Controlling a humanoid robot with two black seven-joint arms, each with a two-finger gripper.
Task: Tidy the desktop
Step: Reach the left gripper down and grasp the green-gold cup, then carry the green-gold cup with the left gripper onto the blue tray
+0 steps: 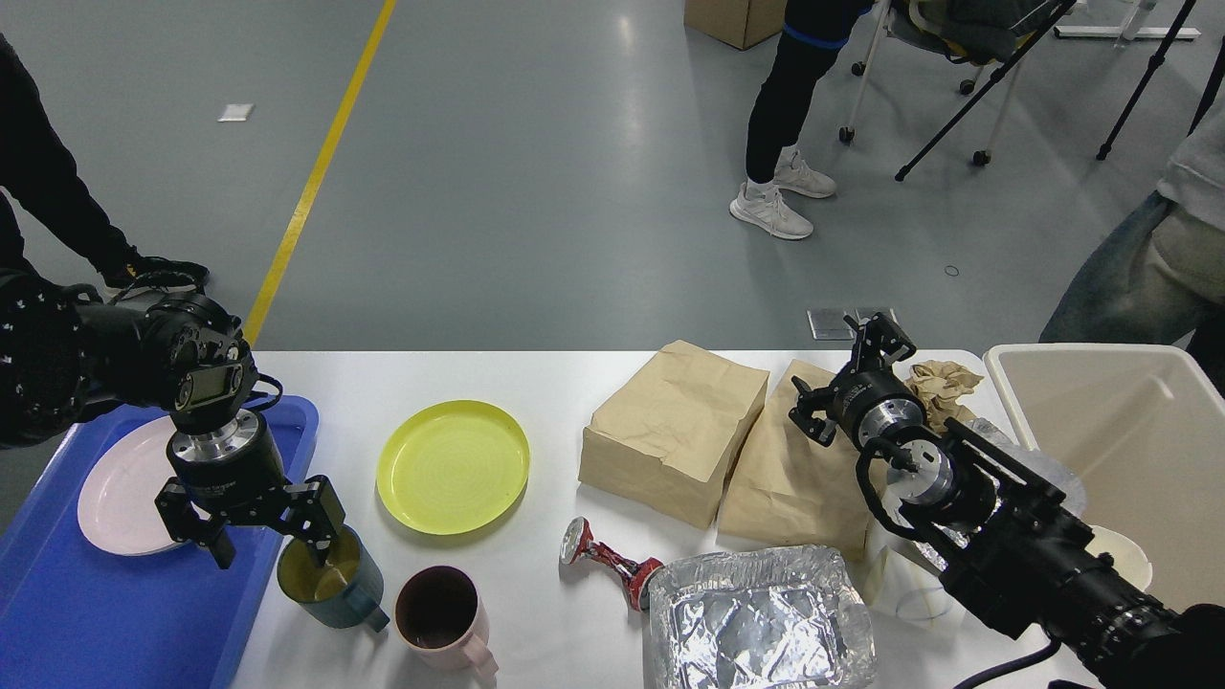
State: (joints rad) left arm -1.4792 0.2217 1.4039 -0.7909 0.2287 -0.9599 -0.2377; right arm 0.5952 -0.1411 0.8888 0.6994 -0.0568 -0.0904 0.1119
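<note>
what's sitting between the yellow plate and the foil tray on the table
In the head view, a red goblet-like object lies on the white table between the yellow plate and the foil tray, close to the tray's left edge.

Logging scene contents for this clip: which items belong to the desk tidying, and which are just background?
Job:
desktop
teal cup
pink mug
yellow plate
paper bags
foil tray
blue tray
beige bin

Background:
tripod
wheeled chair
cardboard box
</note>
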